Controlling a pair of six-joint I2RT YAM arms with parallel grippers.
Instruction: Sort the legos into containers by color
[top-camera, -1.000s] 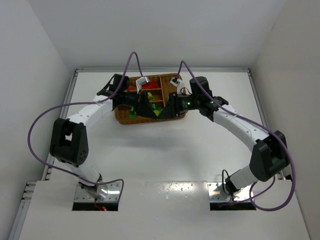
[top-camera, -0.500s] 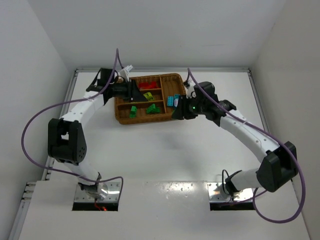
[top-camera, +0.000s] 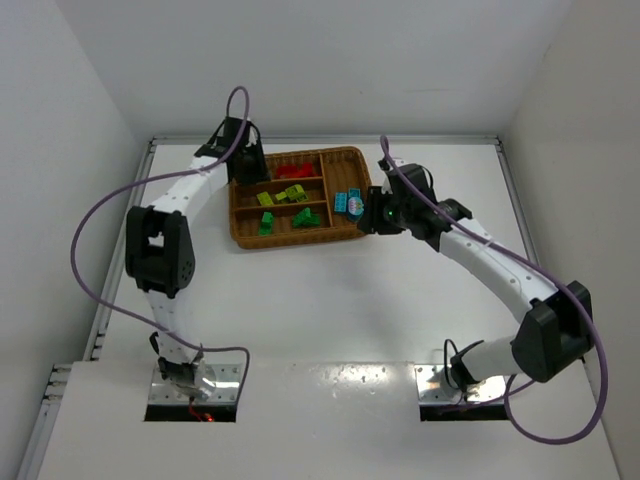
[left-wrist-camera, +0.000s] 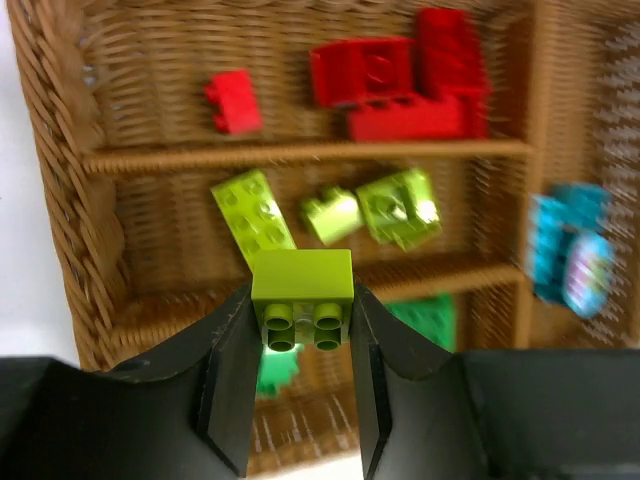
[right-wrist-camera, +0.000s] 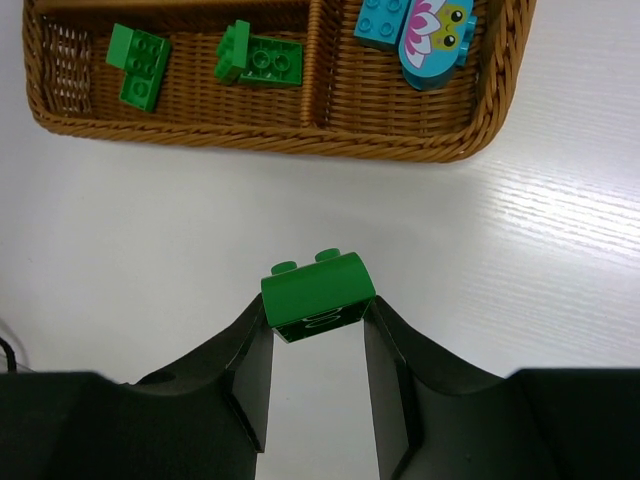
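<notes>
A white table (top-camera: 320, 300) with a faint wood grain is lying under soft, even light, and a pale metal rail (top-camera: 143, 200) is running along its left, far and right edges. Plain white walls are closing it in on three sides: a left wall (top-camera: 60, 150), a back wall (top-camera: 320, 60) and a right wall (top-camera: 590, 130). At the near edge a glossy white panel (top-camera: 330, 430) is catching patches of glare.
</notes>
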